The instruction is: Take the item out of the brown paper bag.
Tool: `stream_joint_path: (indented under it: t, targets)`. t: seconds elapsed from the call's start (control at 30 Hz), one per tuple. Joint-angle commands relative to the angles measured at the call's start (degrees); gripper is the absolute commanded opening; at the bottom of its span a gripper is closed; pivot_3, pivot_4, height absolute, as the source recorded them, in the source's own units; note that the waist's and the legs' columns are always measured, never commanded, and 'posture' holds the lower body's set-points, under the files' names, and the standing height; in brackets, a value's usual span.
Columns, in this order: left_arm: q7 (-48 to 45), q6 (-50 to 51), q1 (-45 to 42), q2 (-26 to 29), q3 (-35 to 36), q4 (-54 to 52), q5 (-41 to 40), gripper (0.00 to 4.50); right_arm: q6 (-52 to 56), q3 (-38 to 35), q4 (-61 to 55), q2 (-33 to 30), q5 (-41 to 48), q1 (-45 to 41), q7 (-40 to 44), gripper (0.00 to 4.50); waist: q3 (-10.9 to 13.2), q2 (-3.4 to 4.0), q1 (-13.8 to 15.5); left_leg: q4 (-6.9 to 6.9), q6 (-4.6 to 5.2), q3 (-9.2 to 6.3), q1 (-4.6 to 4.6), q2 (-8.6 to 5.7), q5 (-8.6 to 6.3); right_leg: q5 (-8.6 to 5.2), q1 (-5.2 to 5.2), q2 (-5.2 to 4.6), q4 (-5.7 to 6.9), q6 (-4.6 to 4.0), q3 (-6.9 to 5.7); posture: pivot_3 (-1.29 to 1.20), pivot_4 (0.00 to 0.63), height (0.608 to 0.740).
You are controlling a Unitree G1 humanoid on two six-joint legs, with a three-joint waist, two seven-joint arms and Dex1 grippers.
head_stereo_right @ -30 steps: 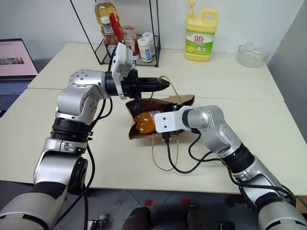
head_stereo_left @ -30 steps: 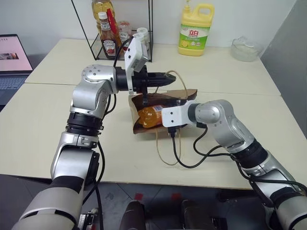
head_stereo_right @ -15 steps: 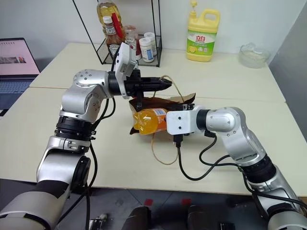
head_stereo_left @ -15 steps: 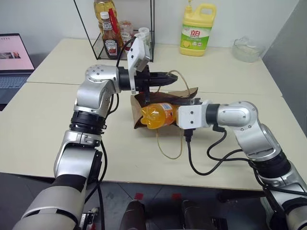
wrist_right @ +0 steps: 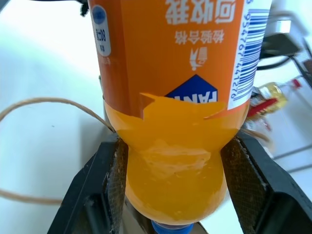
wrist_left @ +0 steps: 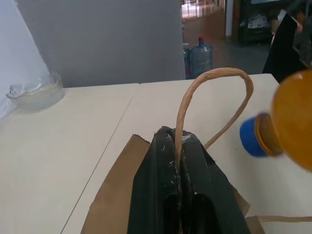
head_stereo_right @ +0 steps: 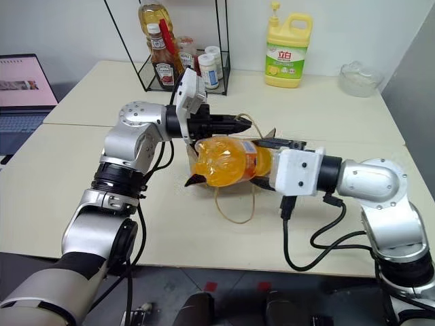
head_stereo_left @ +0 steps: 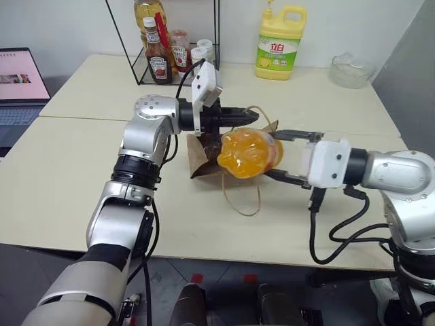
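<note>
We have the bottle (head_stereo_right: 228, 161) clear of the bag (head_stereo_left: 204, 155) — right gripper (head_stereo_left: 284, 155) clamps it mid-air, left gripper (wrist_left: 178, 151) pinches a handle (wrist_left: 214, 97) shut. Next, we judge — set it down.

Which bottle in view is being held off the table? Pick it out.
The orange drink bottle, clamped in the right gripper beside the brown paper bag. The ketchup bottle stands in the wire rack; the yellow detergent jug stands on the table.
</note>
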Motion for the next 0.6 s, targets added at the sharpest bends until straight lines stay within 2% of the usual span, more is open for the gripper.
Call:
stream_joint_path:
  t: [0.03,0.2,0.33,0.6]
  targets:
    - [-0.38,-1.17,-1.25,0.07,0.68,-0.57,-0.25,0.0,-4.82,-9.39,1.69,-6.19,-1.37,4.11,0.22,2.44,0.0,0.0,0.33,0.0,0.01,-0.01,-0.01,-0.02,0.0,0.0,0.02,-0.02,-0.03,0.0,-0.03,0.0,0.15,0.74]
    - [-0.35,-1.28,-0.9,-0.05,0.83,-0.81,-0.37,0.0,-15.72,-12.85,9.58,-13.45,-5.26,12.7,0.85,2.42,0.0,0.0,0.09,0.0,0.02,0.02,-0.01,-0.05,-0.01,0.0,0.05,-0.05,-0.07,0.0,0.0,0.0,0.15,0.74]
    - [-0.06,-1.16,-0.78,-0.18,0.92,-1.31,-0.49,0.0,-27.37,-10.14,19.79,-18.35,-12.6,17.54,-1.06,2.42,0.0,0.01,-0.04,0.02,0.04,0.04,0.0,-0.05,0.0,0.0,0.05,-0.05,-0.05,0.0,0.02,0.0,0.15,0.74]
    - [0.44,-0.65,-0.06,0.26,1.12,-3.03,-0.65,0.0,-31.22,1.29,37.82,-18.77,-23.49,13.06,-5.38,2.42,0.05,0.12,-0.22,0.07,0.04,0.08,0.02,-0.05,0.03,0.0,0.04,-0.05,0.0,0.0,0.06,0.0,0.15,0.74]
